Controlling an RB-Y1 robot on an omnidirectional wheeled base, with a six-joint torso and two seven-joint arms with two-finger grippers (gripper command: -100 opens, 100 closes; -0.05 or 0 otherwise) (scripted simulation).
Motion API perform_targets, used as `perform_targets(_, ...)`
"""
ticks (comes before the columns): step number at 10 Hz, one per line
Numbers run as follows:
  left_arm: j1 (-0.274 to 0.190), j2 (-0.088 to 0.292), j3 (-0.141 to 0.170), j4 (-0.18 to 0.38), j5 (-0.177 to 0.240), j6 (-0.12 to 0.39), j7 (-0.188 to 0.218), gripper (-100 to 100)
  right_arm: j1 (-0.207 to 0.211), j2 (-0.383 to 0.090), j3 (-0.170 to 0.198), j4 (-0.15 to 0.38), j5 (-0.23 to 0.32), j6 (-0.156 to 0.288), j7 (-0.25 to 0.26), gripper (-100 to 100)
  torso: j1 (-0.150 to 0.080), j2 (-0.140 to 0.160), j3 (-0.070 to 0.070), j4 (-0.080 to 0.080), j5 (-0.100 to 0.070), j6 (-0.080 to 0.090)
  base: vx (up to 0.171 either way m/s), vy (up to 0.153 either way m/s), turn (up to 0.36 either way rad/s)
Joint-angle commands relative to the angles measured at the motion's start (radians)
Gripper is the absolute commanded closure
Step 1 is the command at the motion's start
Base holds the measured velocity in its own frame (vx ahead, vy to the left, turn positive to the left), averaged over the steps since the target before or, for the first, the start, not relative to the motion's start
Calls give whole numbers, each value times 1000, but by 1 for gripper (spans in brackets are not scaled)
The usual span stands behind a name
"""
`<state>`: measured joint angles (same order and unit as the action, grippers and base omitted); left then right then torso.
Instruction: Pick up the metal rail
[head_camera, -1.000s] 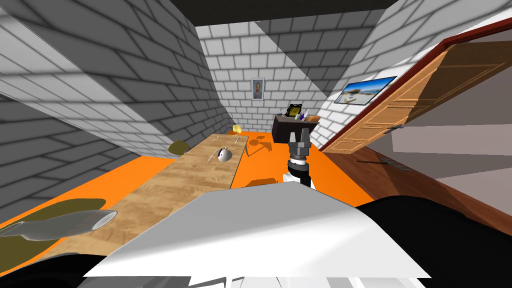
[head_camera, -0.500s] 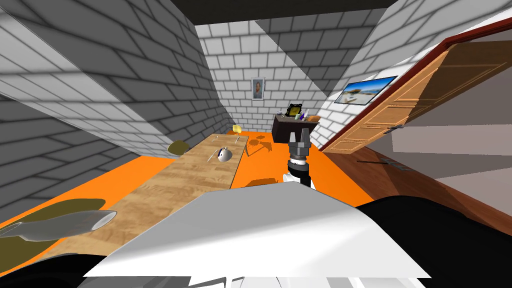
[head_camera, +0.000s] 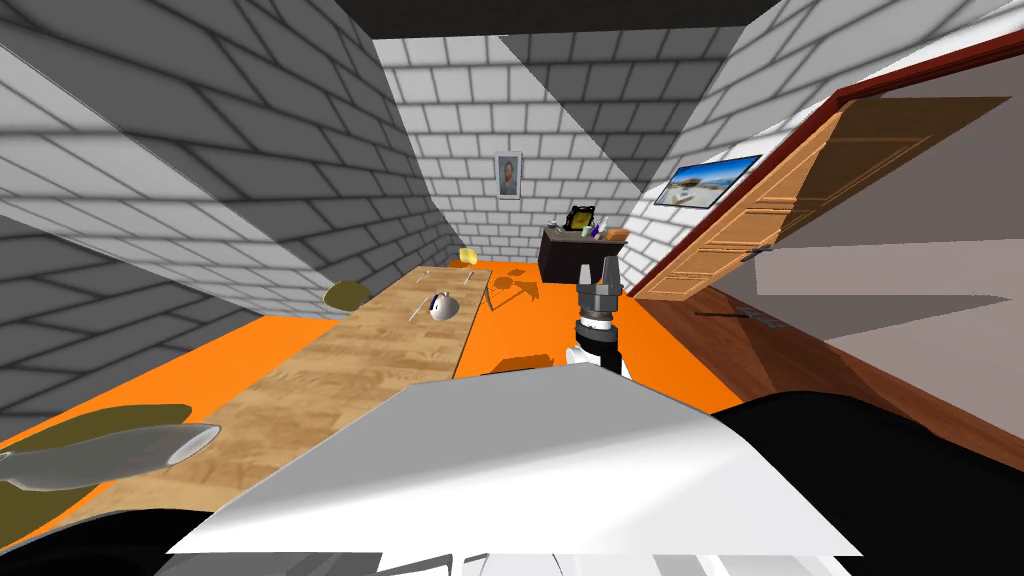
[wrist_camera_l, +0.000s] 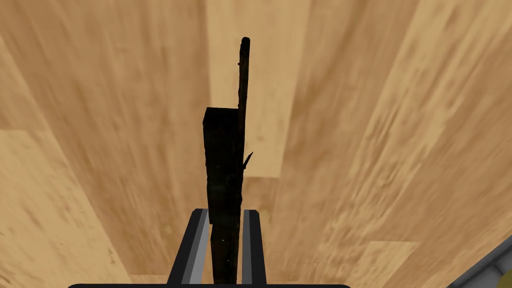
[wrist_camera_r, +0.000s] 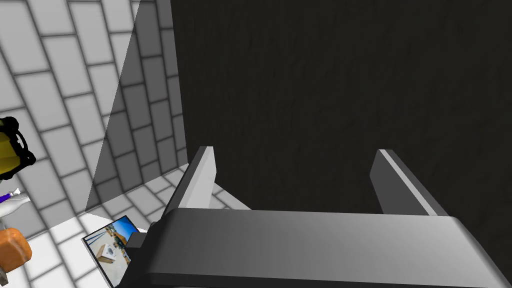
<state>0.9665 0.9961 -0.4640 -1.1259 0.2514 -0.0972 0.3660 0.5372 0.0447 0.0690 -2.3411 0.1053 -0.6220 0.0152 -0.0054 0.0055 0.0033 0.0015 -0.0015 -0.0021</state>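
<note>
My left gripper (wrist_camera_l: 226, 212) is shut on a long, dark, nearly black rail (wrist_camera_l: 224, 150). The rail runs straight out from between the fingers, with a thin strip along one side. It hangs over a light wooden surface (wrist_camera_l: 375, 150). In the head view my right gripper (head_camera: 597, 268) stands upright over the orange floor, to the right of the long wooden table (head_camera: 380, 350). In the right wrist view the right gripper (wrist_camera_r: 294, 151) is open with nothing between its fingers.
A round grey object (head_camera: 443, 307) and thin pale strips (head_camera: 421, 310) lie on the table's far half. An olive chair (head_camera: 345, 295) stands at its left side. At the far wall is a dark cabinet (head_camera: 570, 262). A wooden door (head_camera: 760, 240) stands open on the right.
The whole head view has shifted, so my head or base has moved: the table, cabinet and door now sit slightly further left and smaller. The right gripper holds its pose.
</note>
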Motion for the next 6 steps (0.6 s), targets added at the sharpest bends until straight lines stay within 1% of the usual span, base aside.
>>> perform_targets(1, 4, 29, -5, -36, 23, 25, 13, 100, 0, 0, 0, 0, 0, 0, 0, 0, 0, 0, 0, 0, 0, 0, -86, -42, -70)
perform_targets(4, 13, 82, -12, -104, 66, 69, 36, 100, 0, 0, 0, 0, 0, 0, 0, 0, 1, -1, -1, 0, 0, 0, -80, -38, -64)
perform_targets(5, 12, 72, -9, -91, 56, 58, 30, 100, 0, 0, 0, 0, 0, 0, 0, 0, 1, -1, -1, 0, 0, 0, -39, -17, -15)
perform_targets(6, 12, 74, -9, -94, 58, 61, 32, 0, 0, 0, 0, 0, 0, 0, 0, 0, 2, -3, -1, -1, 1, -1, -7, -4, 5)
